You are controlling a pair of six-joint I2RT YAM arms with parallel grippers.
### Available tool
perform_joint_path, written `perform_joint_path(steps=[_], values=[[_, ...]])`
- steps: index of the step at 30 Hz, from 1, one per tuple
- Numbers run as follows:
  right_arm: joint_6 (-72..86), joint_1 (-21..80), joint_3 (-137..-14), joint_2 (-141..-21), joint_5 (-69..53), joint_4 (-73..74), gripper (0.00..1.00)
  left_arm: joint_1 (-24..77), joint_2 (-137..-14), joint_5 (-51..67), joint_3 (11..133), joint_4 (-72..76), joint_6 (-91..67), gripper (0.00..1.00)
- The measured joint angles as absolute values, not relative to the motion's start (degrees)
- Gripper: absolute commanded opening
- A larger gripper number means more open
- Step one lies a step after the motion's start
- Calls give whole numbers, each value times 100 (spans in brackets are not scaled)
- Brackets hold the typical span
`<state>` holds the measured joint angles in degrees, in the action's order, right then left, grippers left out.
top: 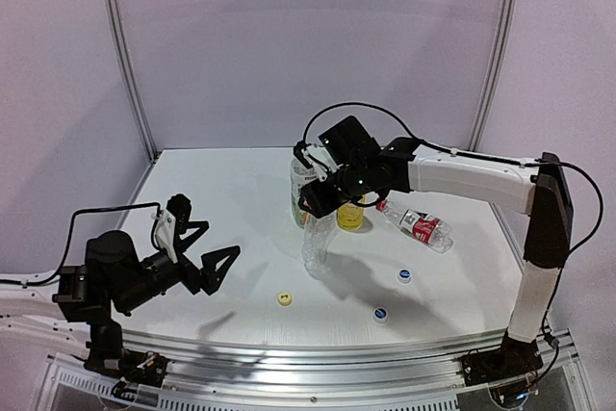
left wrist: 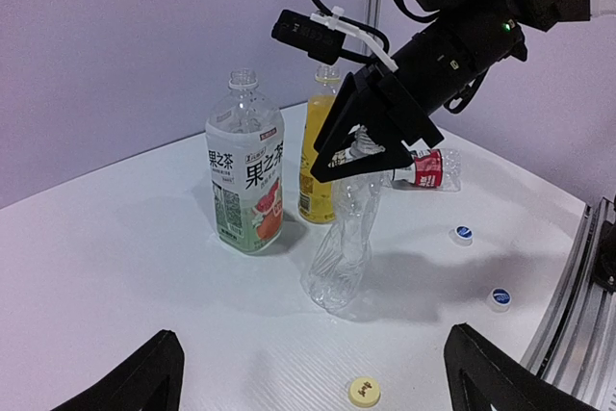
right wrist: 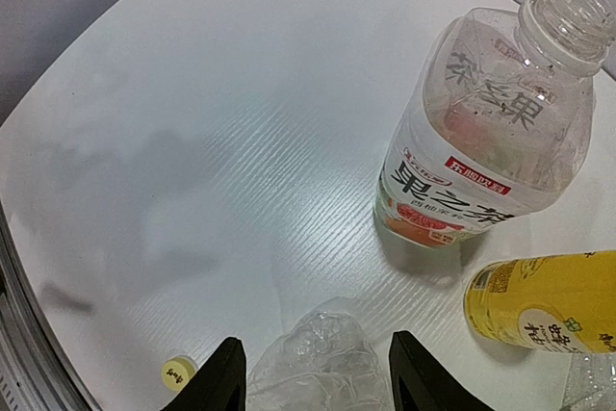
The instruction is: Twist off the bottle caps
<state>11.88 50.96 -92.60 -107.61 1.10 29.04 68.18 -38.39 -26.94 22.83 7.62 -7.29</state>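
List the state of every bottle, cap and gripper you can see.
fruit-label bottle: upright, uncapped.
yellow bottle: upright, uncapped.
clear plain bottle: upright, crumpled, neck inside right gripper.
red-label bottle: lying on its side.
yellow cap: off, on table.
blue-and-white caps: both off, on table.
left gripper: open, empty.
right gripper: open around that neck.

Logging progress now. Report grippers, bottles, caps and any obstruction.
Left gripper open, empty. Right gripper straddling plain bottle neck, grip unclear. Yellow cap, blue caps lying loose on table. Nothing blocking.
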Motion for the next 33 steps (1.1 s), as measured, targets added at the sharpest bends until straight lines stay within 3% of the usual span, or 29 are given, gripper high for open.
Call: perform_joint_path(steps=[20, 24, 29, 33], values=[[1208, 5096, -9251, -10479, 80, 2963, 59, 6818, -3903, -2692, 2285, 760, -727, 92], [1212, 5096, -9251, -10106, 67, 3083, 62, 6818, -3909, -2694, 2285, 760, -727, 92], [1100, 5096, -9142, -9238, 429, 3205, 75, 6818, -3918, -2694, 2283, 760, -727, 92], [827, 5022, -8715, -8388, 1114, 3275, 77, 6818, -3913, -2692, 2283, 760, -727, 92]])
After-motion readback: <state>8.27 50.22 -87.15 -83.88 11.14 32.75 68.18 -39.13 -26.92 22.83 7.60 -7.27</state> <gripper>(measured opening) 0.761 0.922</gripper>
